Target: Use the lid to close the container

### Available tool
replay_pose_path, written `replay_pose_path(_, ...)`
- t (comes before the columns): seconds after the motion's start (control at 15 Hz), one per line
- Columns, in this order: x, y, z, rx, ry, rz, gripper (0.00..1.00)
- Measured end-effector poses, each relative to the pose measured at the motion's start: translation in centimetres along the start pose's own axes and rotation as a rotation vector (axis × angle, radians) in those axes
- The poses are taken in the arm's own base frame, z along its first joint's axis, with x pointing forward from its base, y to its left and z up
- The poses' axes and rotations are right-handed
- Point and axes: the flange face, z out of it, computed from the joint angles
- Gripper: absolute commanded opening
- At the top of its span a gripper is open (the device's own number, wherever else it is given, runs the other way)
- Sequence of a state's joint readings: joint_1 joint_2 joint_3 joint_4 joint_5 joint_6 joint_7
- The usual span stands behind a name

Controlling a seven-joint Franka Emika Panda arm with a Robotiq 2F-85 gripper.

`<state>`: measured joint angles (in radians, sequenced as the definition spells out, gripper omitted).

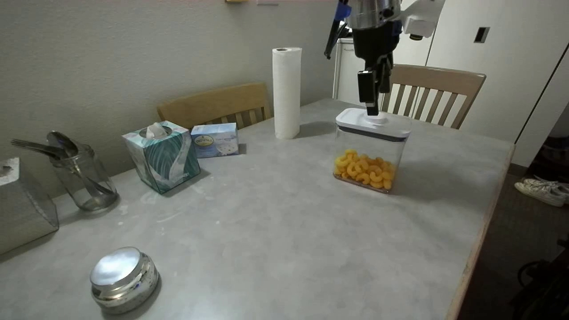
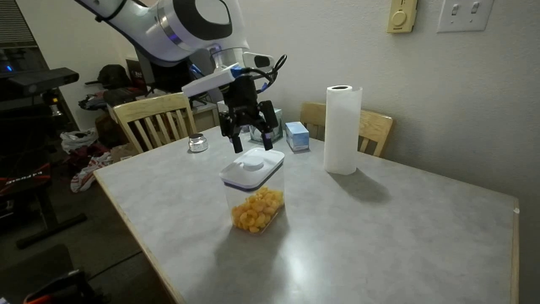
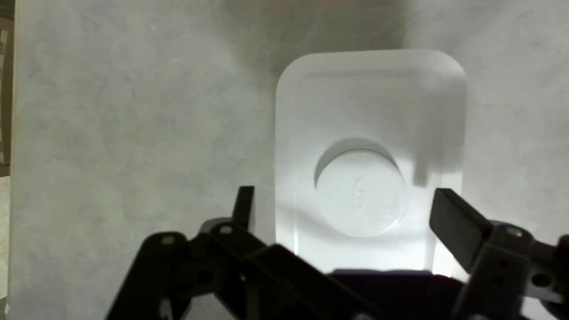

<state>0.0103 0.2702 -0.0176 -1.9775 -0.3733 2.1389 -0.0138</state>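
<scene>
The white lid (image 1: pixel 353 118) lies flat on top of the clear container (image 1: pixel 369 144), which stands upright on the table. Both also show in an exterior view, the lid (image 2: pixel 242 171) above the container's clear wall (image 2: pixel 238 198). Orange-yellow pieces (image 1: pixel 362 171) fill the container's lower part. My gripper (image 2: pixel 253 145) is open and empty, pointing down just above the lid. In the wrist view the open gripper's fingers (image 3: pixel 342 200) stand on either side of the lid's round centre piece (image 3: pixel 360 193), apart from it. Whether the lid is fully seated cannot be told.
A paper-towel roll (image 1: pixel 286 93) stands near the container. A light-blue box (image 1: pixel 215 140), a teal tissue box (image 1: pixel 162 155), a glass jar with cutlery (image 1: pixel 91 186) and a grey box (image 1: pixel 26 209) line the wall side. A shiny metal jar (image 1: pixel 124 280) stands farther along the table.
</scene>
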Motion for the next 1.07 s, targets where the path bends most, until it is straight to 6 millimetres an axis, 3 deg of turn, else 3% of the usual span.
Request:
replay_pose_path(0.33, -0.2, 0.2, -1.8, -0.014, 0.045, 0.042, 0.38)
replay_pose_path(0.67, 0.4, -0.6, -1.0, 0.075, 0.120, 0.054, 0.03)
replay_pose_path(1.07, 0.4, -0.7, 0.8, 0.135, 0.137, 0.078, 0.00)
